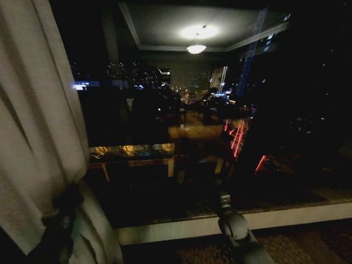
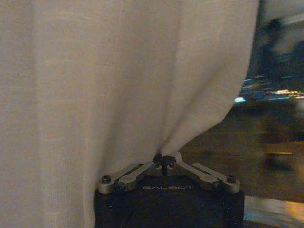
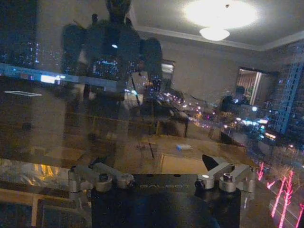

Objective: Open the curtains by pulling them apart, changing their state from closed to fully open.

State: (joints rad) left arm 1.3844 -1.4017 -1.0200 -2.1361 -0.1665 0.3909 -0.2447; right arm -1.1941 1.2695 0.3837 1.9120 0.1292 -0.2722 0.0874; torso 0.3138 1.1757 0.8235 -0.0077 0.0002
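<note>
A sheer off-white curtain panel (image 1: 33,126) hangs bunched at the far left of the dark window, its pleats drawn into a fold low down. My left gripper (image 1: 61,212) is at that fold. In the left wrist view the left gripper (image 2: 163,159) is shut on a pinch of the curtain fabric (image 2: 109,80), which fans upward from the fingertips. My right arm (image 1: 234,223) sits low at the centre, in front of the window sill. The right gripper (image 3: 161,175) is open with nothing between its fingers and faces the glass.
The window glass (image 1: 220,110) is bare from the curtain's edge to the right, showing night city lights and reflections of the ceiling lamp (image 1: 196,48) and the robot. A pale sill (image 1: 286,217) runs along the bottom, with patterned carpet below.
</note>
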